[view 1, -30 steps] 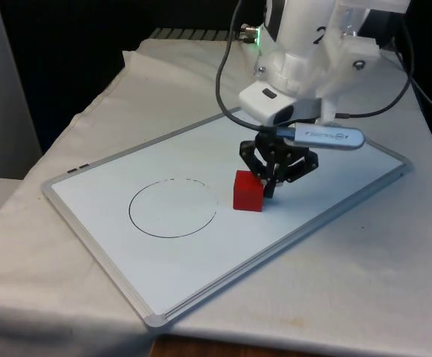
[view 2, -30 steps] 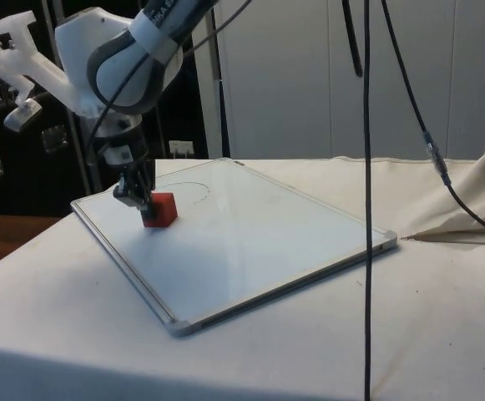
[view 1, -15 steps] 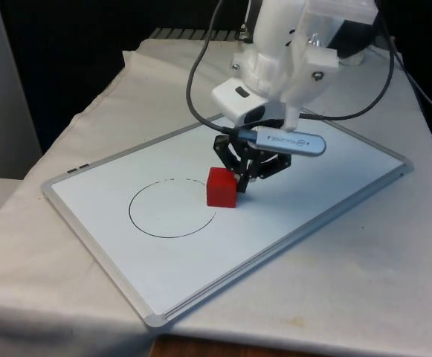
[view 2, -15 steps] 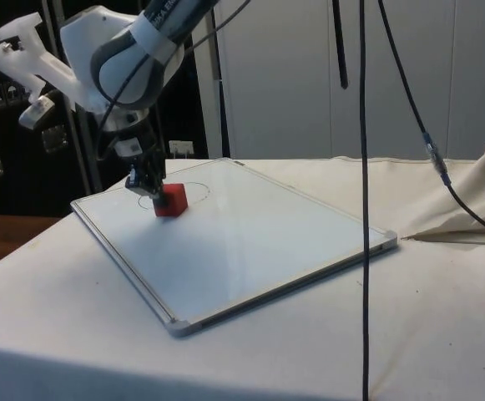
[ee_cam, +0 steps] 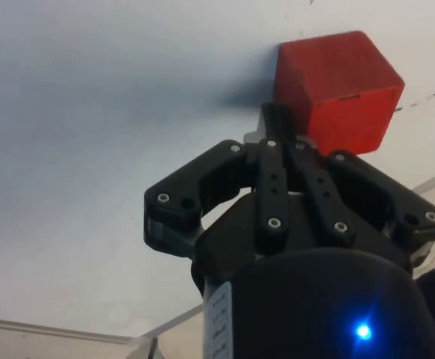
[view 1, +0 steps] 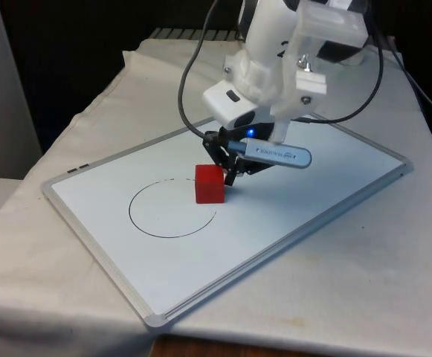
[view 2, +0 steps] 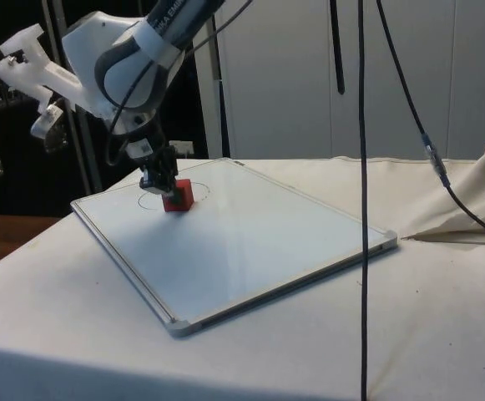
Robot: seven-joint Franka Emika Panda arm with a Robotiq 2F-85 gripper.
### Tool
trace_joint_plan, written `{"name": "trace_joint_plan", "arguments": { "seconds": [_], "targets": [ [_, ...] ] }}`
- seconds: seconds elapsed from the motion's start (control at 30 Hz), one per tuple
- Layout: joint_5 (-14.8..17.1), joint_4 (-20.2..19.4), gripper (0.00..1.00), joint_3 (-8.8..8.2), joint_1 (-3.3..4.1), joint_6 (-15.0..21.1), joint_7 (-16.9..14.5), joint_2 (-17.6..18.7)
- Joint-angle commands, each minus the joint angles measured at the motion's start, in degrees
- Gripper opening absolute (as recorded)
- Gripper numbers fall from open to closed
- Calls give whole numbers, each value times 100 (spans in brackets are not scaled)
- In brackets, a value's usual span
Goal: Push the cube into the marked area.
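Observation:
A red cube (view 1: 209, 184) sits on the whiteboard (view 1: 111, 178), straddling the right edge of a hand-drawn circle (view 1: 172, 209) in the front view. My black gripper (view 1: 226, 173) is shut, its tips pressed against the cube's right face. From the side, the cube (view 2: 178, 195) lies at the circle's near rim with the gripper (view 2: 159, 181) just left of it. The wrist view has the closed fingers (ee_cam: 279, 146) touching the cube (ee_cam: 335, 88) beside the drawn line.
The whiteboard lies at an angle on the white cloth, its metal frame (view 1: 156, 320) close to the table's front edge. Black cables (view 2: 363, 167) hang in front of the side camera. Folded cloth (view 2: 467, 200) bunches at the side view's right.
The shut gripper has pushed the cube towards the front view's left, from clear of the circle to onto its right edge.

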Motion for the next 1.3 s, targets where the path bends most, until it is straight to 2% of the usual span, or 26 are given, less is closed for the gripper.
{"name": "trace_joint_plan", "arguments": {
  "seconds": [0.0, 0.03, 0.13, 0.3, 0.33, 0.43, 0.57, 0.6, 0.77, 0.9, 0.93, 0.97, 1.03, 1.23, 1.27],
  "targets": [
    [-29, -11, 0, 0, 6, -34, 0, 0],
    [-92, -69, 0, -29, 40, -69, 17, -11],
    [-183, -86, 0, -40, 46, -172, 23, -11],
    [-355, -34, 0, -103, 23, -344, 17, 34],
    [-327, -63, 0, -74, 17, -309, 23, 6],
    [-407, 6, 0, -143, 11, -378, -6, 57],
    [-390, 183, 0, -223, -11, -407, -92, 143],
    [-395, 120, 0, -241, 11, -315, -63, 109],
    [-332, 516, 0, -275, -57, -447, -166, 321],
    [-298, 699, 0, -304, -80, -493, -166, 424],
    [-338, 619, 0, -321, -52, -384, -132, 384],
    [-304, 733, 0, -315, -86, -516, -160, 441],
    [-304, 837, 0, -338, -92, -602, -126, 498],
    [-315, 911, 0, -401, -97, -728, -40, 521],
    [-332, 877, 0, -401, -80, -642, -34, 516]
  ]
}}
